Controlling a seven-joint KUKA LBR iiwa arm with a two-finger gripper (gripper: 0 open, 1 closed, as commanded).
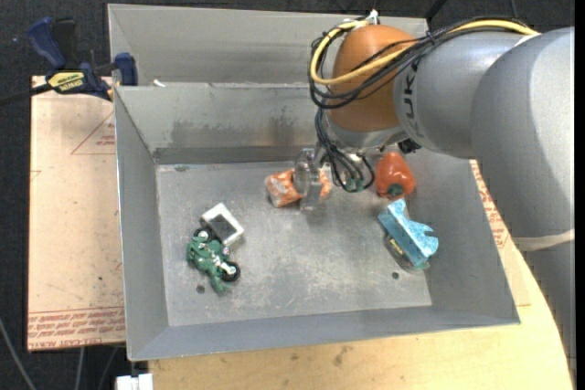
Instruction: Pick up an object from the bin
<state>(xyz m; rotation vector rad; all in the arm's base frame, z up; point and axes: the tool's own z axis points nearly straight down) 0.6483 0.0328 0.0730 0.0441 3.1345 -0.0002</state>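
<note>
Judging from its look, we take the small orange-and-white thing (284,187) for something light, a little soft and easy to nudge aside. It lies on the bin (274,288) floor, just left of the fingers (313,184) and seemingly touching them. We cannot tell whether the fingers are open or closed, nor whether they hold it. We would take hold across its short middle, where it looks narrowest, and squeeze gently. A red-orange pepper-shaped toy (395,175) sits near on the fingers' right, and a blue block (409,236) lies further right and nearer us.
</note>
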